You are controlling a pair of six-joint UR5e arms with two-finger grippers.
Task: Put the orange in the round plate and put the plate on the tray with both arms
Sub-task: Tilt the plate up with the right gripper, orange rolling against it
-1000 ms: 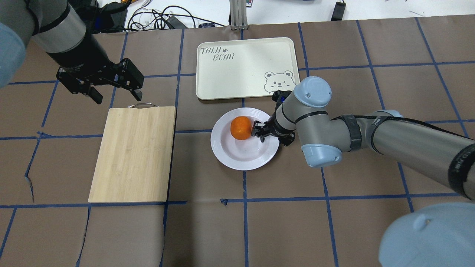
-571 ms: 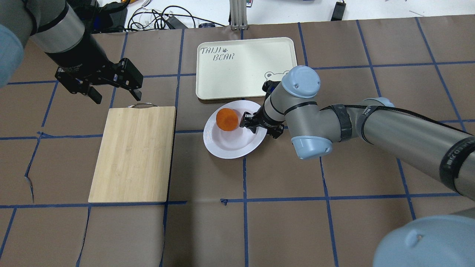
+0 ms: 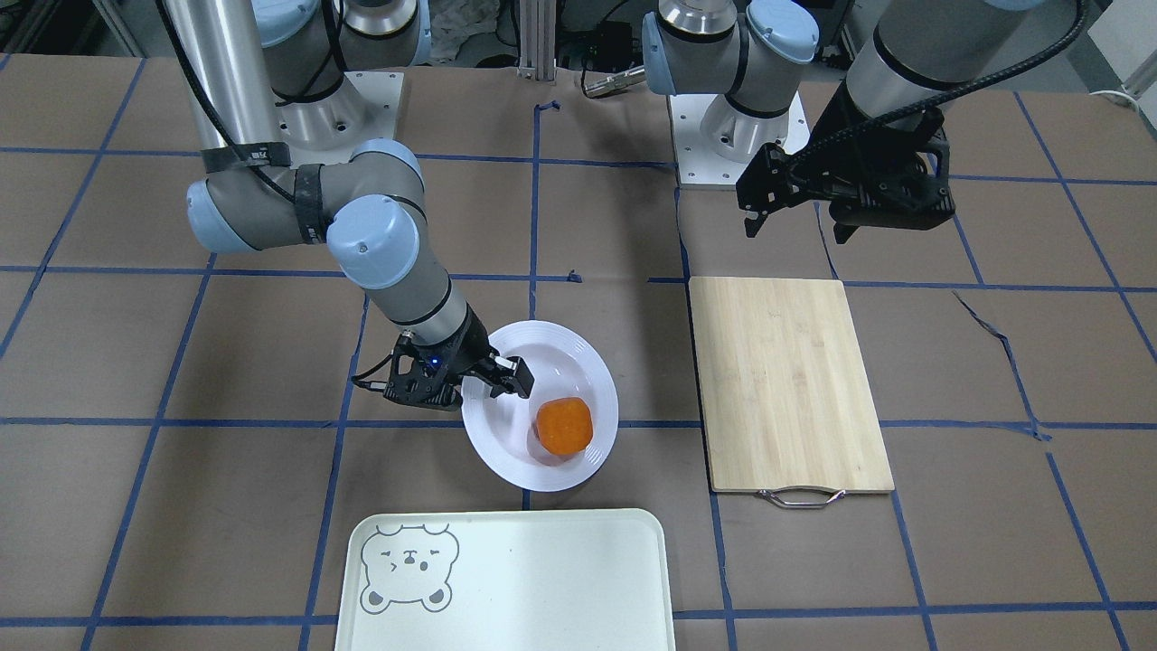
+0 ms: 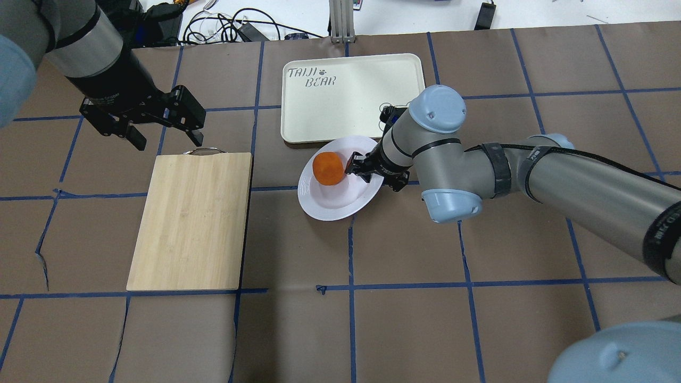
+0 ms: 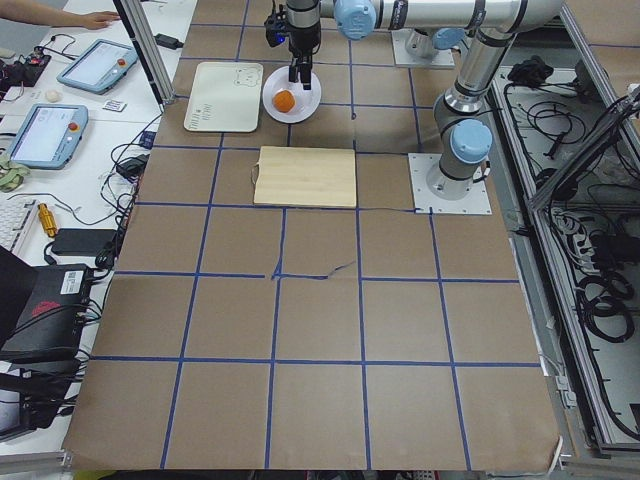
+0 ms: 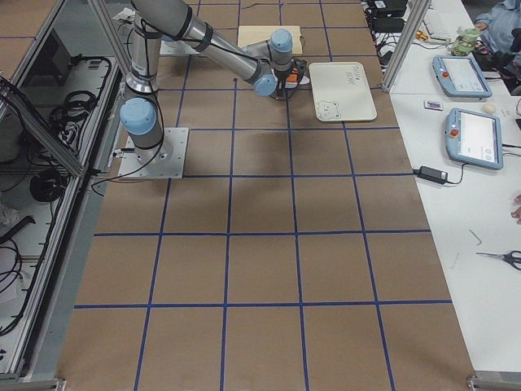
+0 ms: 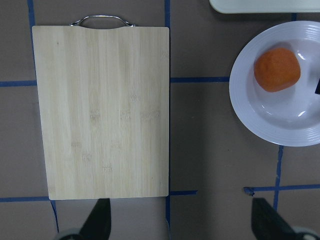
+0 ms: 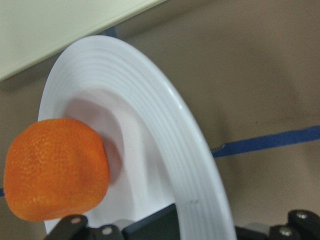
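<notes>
The orange [image 4: 328, 168] lies in the round plate [image 4: 335, 205], toward its side nearest the tray [image 4: 351, 101]. My right gripper [image 4: 357, 169] is shut on the plate's rim, one finger on top reaching almost to the orange [image 8: 55, 170]. The plate [image 3: 569, 362] hangs just short of the tray [image 3: 542, 579]; from overhead its far rim overlaps the tray's near edge. My left gripper [image 4: 169, 139] is open and empty, hovering over the cutting board [image 4: 191, 221].
The bamboo cutting board [image 3: 786, 380] lies beside the plate, on the left arm's side. Cables [image 4: 229, 26] and devices crowd the white bench beyond the tray. Tablets [image 6: 464, 77] sit on that side bench.
My right gripper has carried the plate with the orange away from the robot, up to the tray's near edge. The left arm has stayed put.
</notes>
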